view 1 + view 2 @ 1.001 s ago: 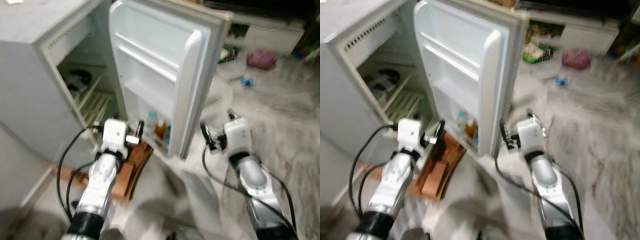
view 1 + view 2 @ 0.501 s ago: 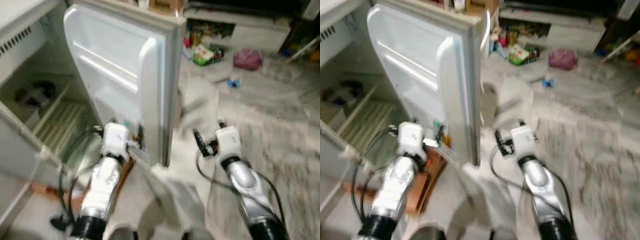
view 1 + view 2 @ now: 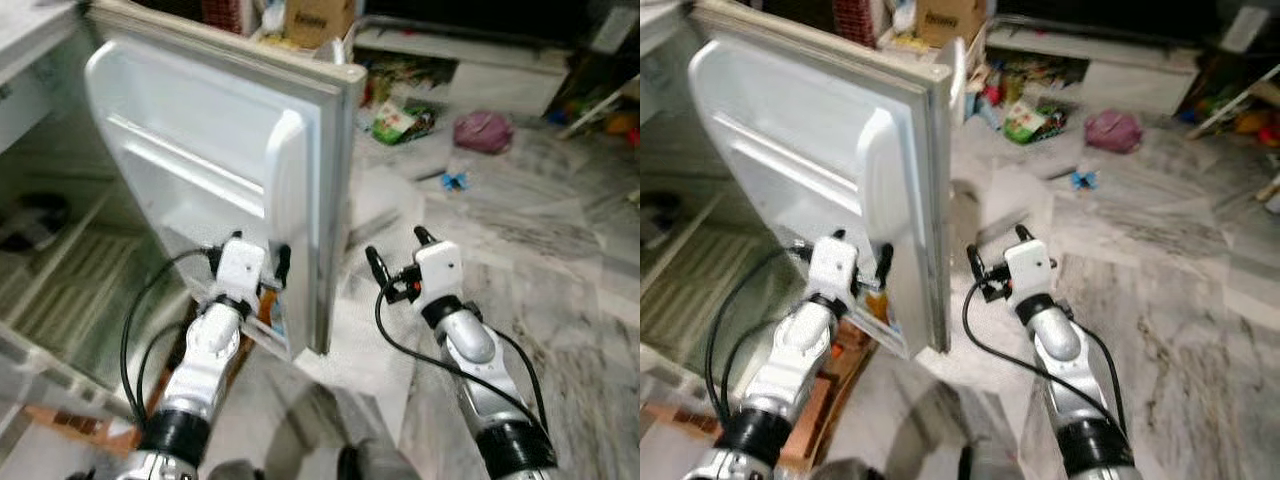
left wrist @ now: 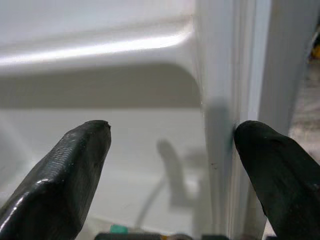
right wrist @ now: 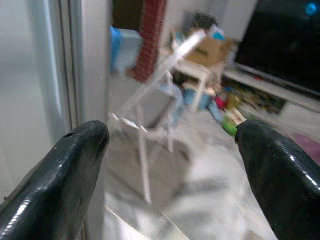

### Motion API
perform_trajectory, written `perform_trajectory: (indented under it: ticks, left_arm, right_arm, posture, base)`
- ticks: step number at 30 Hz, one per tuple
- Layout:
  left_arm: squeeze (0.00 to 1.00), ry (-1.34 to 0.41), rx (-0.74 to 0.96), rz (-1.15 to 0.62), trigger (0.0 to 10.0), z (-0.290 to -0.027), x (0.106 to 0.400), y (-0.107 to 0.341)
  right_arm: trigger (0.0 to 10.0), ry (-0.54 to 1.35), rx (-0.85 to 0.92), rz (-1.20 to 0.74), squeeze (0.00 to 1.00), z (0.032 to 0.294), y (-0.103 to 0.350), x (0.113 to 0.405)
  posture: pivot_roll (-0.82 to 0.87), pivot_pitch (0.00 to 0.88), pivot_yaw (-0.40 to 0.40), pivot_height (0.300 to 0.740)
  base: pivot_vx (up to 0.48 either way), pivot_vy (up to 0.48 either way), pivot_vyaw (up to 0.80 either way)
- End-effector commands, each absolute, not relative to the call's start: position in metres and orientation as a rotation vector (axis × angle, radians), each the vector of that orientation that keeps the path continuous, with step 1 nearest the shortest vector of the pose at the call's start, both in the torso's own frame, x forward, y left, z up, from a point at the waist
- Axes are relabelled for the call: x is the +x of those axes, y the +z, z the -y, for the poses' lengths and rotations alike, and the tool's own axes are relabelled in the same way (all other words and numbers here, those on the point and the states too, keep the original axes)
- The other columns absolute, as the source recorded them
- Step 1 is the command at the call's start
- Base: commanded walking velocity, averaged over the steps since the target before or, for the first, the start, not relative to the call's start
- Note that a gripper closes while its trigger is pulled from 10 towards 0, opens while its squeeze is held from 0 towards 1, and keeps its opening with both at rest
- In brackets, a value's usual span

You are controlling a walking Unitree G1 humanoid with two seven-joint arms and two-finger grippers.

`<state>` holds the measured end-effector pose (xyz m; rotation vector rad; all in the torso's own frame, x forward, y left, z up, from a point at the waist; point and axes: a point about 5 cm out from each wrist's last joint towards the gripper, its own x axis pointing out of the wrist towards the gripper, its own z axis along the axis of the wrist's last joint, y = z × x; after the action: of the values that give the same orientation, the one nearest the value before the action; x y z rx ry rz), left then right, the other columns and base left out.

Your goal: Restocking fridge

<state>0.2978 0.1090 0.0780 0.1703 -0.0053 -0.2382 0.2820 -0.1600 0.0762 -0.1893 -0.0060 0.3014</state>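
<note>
The white fridge door (image 3: 200,150) stands open in front of me, its inner shelves facing left. Behind it the fridge's cabinet shows wire shelves (image 3: 60,270). My left gripper (image 3: 258,250) is open, low against the door's inner side, just above an orange bottle (image 3: 268,300) on the bottom door shelf. In the left wrist view its fingers (image 4: 75,165) straddle the door's inner wall (image 4: 215,100) with nothing between them. My right gripper (image 3: 396,248) is open and empty, just right of the door's outer edge (image 5: 85,60).
A wooden board (image 3: 830,370) lies on the floor below the fridge. Further back are a cardboard box (image 3: 320,15), a low white shelf (image 3: 480,70), a green packet (image 3: 393,120), a pink bag (image 3: 482,130) and a small blue toy (image 3: 453,181) on the marble floor.
The whole view has swung, so the fridge sits further left. Both grippers stay open, now further from the door's lower edge.
</note>
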Motion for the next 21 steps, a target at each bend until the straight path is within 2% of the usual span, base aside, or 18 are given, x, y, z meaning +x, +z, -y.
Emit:
perform_trajectory:
  ticks: [1,6,9,12,17,21]
  left_arm:
    - [0.0,-0.218,0.191,0.009,10.0,-0.116,0.303,0.081]
    - [0.0,-0.238,0.183,0.021,10.0,-0.107,0.306,0.083]
    - [0.0,-0.227,0.17,0.028,10.0,-0.108,0.304,0.083]
    - [0.0,-0.183,0.181,-0.009,10.0,-0.118,0.296,0.075]
    - [0.0,-0.078,0.241,-0.034,10.0,-0.152,0.276,0.067]
    - [0.0,-0.019,0.277,-0.024,10.0,-0.166,0.271,0.068]
  right_arm:
    - [10.0,0.308,-0.171,0.031,0.0,0.154,0.081,0.285]
    - [10.0,0.3,-0.173,0.033,0.0,0.154,0.08,0.285]
    - [10.0,0.29,-0.166,0.035,0.0,0.153,0.08,0.285]
    - [10.0,0.241,-0.13,0.026,0.0,0.156,0.082,0.289]
    - [10.0,0.157,-0.05,0.062,0.0,0.149,0.1,0.302]
    - [10.0,0.147,-0.062,0.051,0.0,0.147,0.096,0.305]
  posture:
    - [0.07,0.063,-0.002,0.74]
    - [0.07,0.063,0.0,0.74]
    - [0.07,0.062,0.002,0.74]
    - [0.08,0.057,0.002,0.74]
    - [0.13,0.055,0.0,0.74]
    - [0.15,0.041,0.0,0.74]
  base:
    - [0.48,0.0,0.0]
    - [0.432,0.0,0.0]
    - [0.0,0.0,0.0]
    - [0.0,0.0,0.0]
    - [0.0,0.0,0.0]
    - [0.0,0.0,0.0]
